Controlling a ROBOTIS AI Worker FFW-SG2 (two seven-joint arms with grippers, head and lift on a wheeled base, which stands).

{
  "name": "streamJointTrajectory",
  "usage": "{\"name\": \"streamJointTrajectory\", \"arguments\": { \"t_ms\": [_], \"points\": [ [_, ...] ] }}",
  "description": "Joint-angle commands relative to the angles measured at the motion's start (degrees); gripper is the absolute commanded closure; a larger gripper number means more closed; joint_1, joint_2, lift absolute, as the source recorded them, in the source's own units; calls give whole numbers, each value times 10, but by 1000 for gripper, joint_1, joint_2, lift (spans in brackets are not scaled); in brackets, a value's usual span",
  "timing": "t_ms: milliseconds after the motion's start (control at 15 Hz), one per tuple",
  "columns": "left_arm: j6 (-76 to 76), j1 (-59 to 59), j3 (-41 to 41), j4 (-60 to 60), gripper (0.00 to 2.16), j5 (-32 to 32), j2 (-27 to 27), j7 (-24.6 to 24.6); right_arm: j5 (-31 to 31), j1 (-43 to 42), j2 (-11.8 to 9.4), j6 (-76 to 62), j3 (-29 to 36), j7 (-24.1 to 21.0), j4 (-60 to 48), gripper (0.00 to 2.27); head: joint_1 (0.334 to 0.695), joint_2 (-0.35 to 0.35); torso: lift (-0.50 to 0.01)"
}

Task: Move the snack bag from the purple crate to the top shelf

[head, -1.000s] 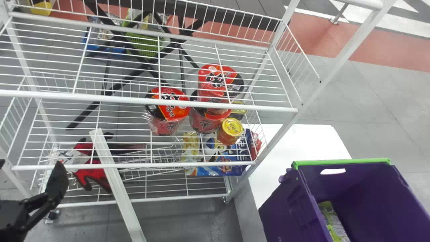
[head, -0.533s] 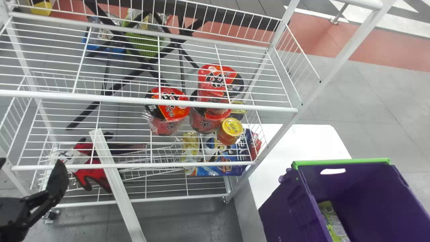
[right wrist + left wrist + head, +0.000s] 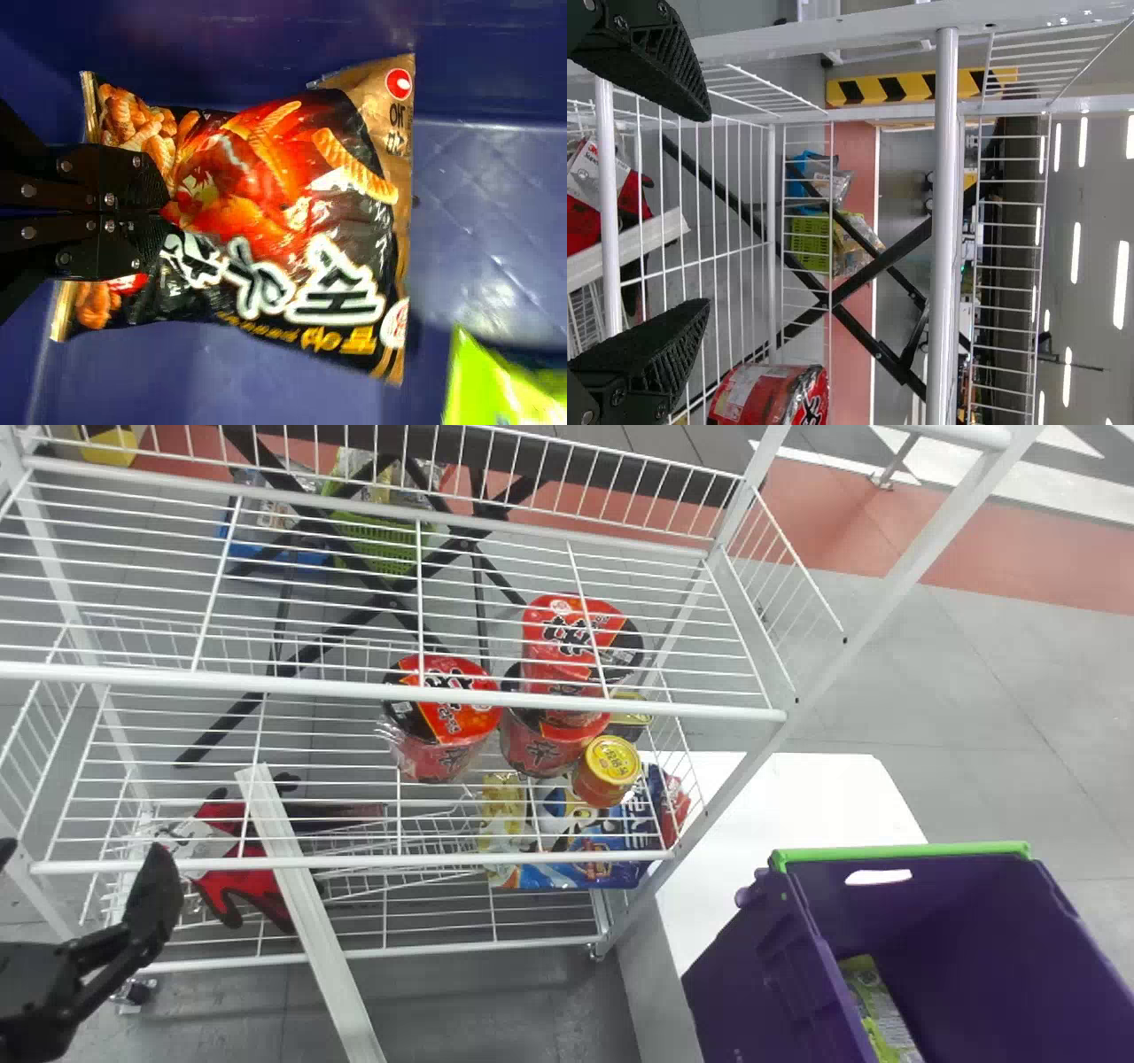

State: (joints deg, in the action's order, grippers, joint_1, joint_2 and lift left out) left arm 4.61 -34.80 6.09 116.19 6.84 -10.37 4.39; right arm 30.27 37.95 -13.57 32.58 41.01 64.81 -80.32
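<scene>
The black right gripper (image 3: 166, 211) clamps a glossy red-black snack bag (image 3: 283, 212) in the lower-right purple plastic crate (image 3: 762, 979). Lower left, the black left gripper (image 3: 82, 853) gapes.

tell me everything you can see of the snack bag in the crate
The snack bag is plump, glossy, crinkled film, mostly black and red, printed with ridged snacks and large white lettering. Both ends have flat seals, and it looks unopened. It is inside the purple crate, pinched near one end by the right pincer. Whether it touches the crate's floor, I can't tell.
</scene>
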Motion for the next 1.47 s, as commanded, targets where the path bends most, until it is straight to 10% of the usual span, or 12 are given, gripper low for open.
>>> {"name": "streamJointTrajectory", "arguments": {
  "t_ms": [0,1400],
  "points": [
    [1,0,3,1,66,-2,0,0,-6,4,5,17,24,21,-34,1467,695,-350,-452],
    [1,-5,12,4,66,-17,1,7,-21,20,32,-43,69,32,-111,1477,695,-350,-367]
  ]
}}
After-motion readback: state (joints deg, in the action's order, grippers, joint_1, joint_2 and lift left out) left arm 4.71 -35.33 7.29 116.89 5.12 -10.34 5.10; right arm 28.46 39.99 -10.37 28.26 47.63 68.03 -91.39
